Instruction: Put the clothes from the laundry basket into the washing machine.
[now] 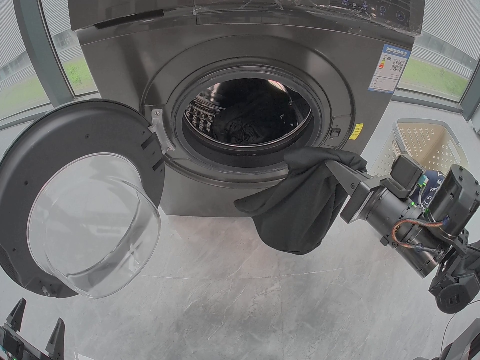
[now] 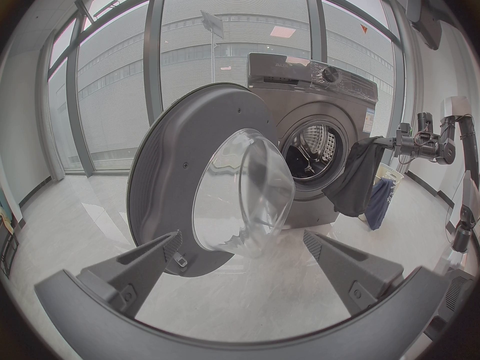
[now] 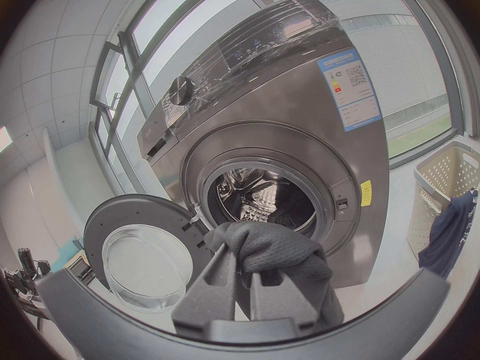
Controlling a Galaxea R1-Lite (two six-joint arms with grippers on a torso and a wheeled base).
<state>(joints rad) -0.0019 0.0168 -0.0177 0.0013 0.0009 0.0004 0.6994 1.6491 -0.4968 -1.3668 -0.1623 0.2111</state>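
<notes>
Pinched shut on a dark garment [image 1: 300, 206], my right gripper [image 1: 334, 168] hung just before the washing machine [image 1: 260, 46], below and right of the open drum [image 1: 200, 116], with the cloth drooping well under the rim. Dark clothes [image 1: 255, 118] lay inside. The door [image 1: 80, 196] stood wide at my left, where my left gripper [image 1: 40, 313] sat low, fingers spread and empty. I judged this the carrying step. Next I needed to lift and push into the opening so the hanging tail cleared the lip, then let go. A blue piece [image 3: 450, 231] draped over the laundry basket [image 3: 440, 176].
</notes>
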